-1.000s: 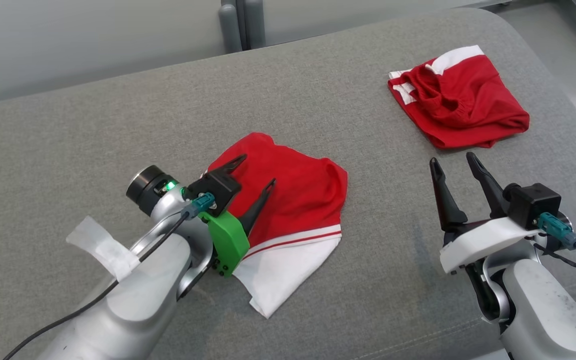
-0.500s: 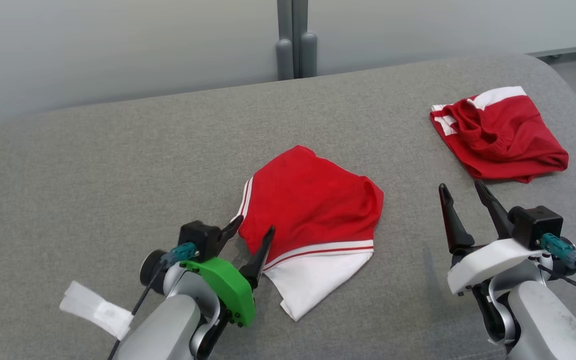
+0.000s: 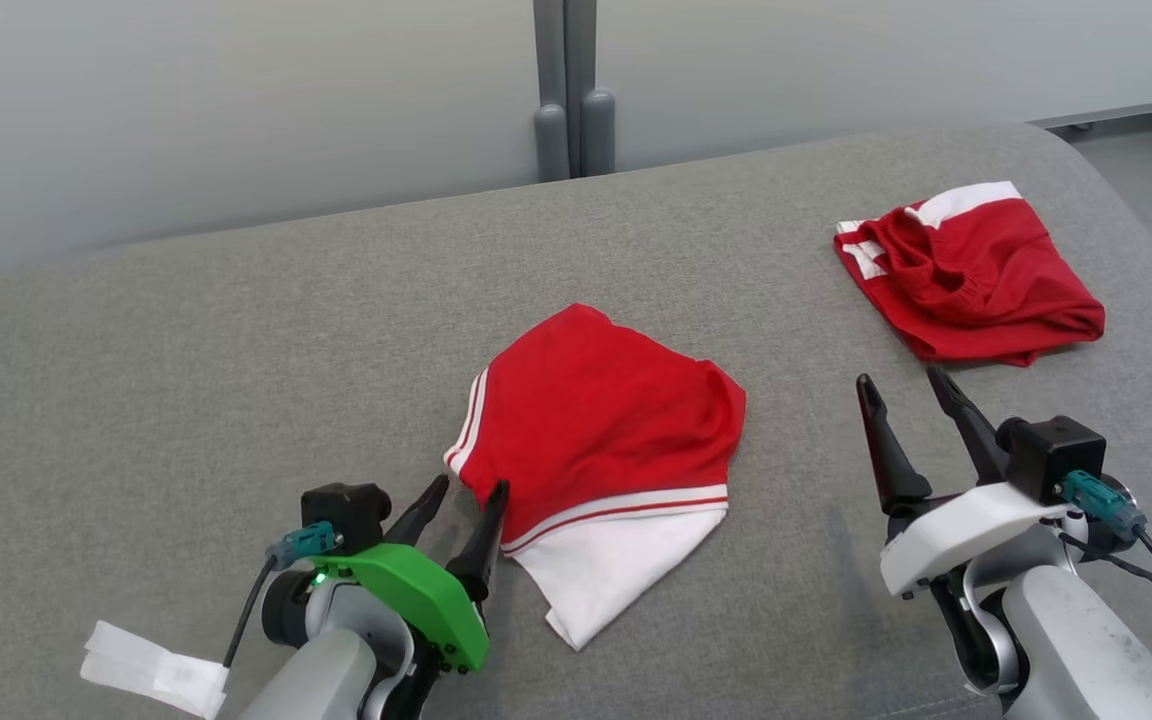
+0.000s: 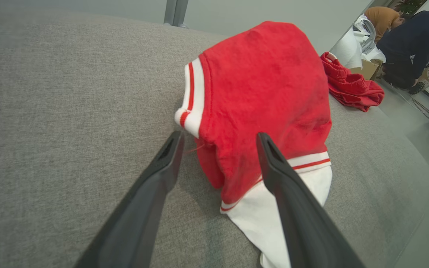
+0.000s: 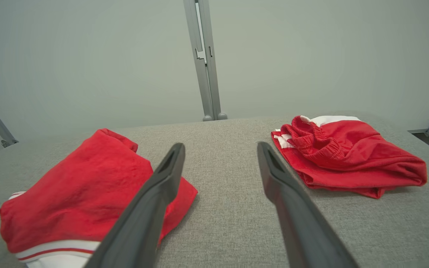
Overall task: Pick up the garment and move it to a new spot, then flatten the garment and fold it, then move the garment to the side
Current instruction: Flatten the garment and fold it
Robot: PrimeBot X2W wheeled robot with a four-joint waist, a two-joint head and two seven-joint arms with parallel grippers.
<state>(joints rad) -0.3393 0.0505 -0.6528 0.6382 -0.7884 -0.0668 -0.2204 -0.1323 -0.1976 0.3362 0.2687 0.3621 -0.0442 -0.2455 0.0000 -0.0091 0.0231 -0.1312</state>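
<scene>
Folded red-and-white shorts [image 3: 596, 430] mid-frame on the grey fabric table [image 3: 186, 350], left gripper [image 3: 471, 484] just beside their lower-left edge, jaws open and empty, right gripper [image 3: 901, 377] lower right, jaws open, second red shorts [image 3: 971, 280] upper right, left wrist view adds two people [image 4: 404, 41] at its upper right.

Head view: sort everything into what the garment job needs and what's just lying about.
Job: red-and-white garment, centre; left pincer, open at its near-left edge; right pincer, open, apart from it.
Lying about: bunched red garment, far right; grey post at the back; people in the left wrist view's background.
</scene>
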